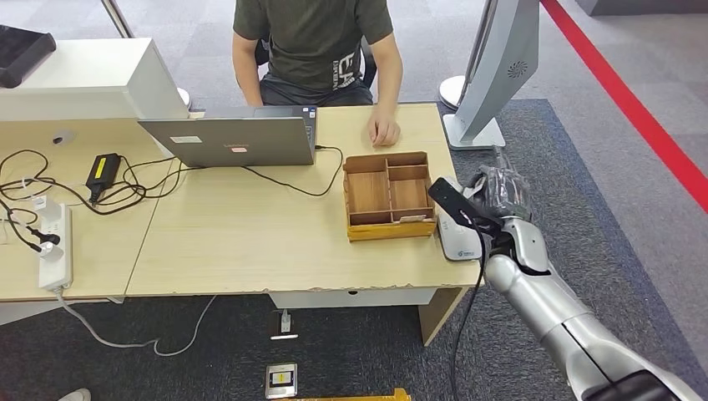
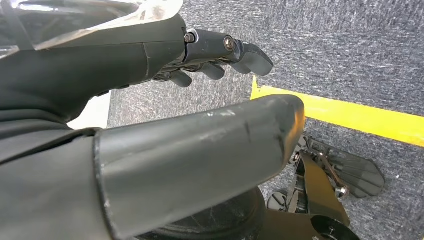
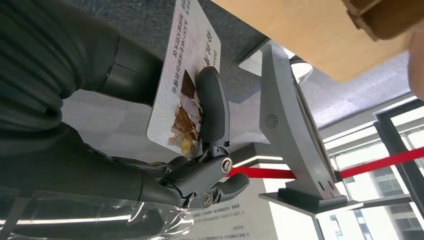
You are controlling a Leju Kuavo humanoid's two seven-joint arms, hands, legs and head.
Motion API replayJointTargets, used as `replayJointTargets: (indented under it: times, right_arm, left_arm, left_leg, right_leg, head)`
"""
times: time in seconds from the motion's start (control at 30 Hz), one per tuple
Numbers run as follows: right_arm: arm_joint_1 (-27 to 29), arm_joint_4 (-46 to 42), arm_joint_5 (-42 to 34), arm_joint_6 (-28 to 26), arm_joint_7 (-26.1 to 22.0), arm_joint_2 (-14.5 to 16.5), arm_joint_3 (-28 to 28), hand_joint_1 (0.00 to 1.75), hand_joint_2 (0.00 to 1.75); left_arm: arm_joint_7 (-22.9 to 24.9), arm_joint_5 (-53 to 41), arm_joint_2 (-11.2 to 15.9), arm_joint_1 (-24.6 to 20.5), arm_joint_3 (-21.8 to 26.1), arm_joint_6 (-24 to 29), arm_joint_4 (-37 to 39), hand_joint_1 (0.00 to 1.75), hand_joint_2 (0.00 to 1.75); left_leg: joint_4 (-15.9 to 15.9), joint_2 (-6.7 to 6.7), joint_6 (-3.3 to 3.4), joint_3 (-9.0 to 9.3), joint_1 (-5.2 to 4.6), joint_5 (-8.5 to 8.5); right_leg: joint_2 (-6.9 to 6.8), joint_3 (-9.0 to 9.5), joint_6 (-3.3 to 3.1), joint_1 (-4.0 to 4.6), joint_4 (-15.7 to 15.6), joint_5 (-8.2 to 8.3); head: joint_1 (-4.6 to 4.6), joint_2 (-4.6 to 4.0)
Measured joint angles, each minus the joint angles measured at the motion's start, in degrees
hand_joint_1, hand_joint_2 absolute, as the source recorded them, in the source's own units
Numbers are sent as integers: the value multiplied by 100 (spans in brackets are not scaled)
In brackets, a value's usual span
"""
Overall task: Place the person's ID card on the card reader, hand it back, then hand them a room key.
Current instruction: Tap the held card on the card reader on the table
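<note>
Right robot hand (image 1: 501,190) grasping ID card (image 3: 186,75) above card reader (image 1: 460,242), wooden tray (image 1: 389,195) beside, left robot hand (image 2: 150,100) released.

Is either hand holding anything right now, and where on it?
The right hand pinches a printed card near one end. The left hand holds nothing.

We see a pale wood-grain table (image 1: 250,234); on it a brown wooden tray (image 1: 389,197), a grey laptop (image 1: 230,138), a white power strip (image 1: 55,248) and black cables (image 1: 125,188); the card reader (image 1: 461,242) is light grey; the right hand (image 1: 499,194) is dark; the card (image 3: 182,75) it pinches is white with a brown-and-yellow picture; the carpet (image 1: 601,192) is grey with a red belt stretched above it; the person's shirt (image 1: 313,42) is dark olive.
</note>
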Motion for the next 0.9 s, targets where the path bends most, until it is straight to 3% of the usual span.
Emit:
replayJointTargets:
  times: [0.9]
  right_arm:
    - [108, 1347, 202, 61, -89, 446, 125, 175, 175]
  left_arm:
    - [-2, 71, 0, 1, 0, 87, -2, 0, 0]
  left_leg:
    - [0, 1, 0, -4, 0, 0]
  right_leg:
    - [0, -4, 0, 1, 0, 0]
  head:
    - [1, 0]
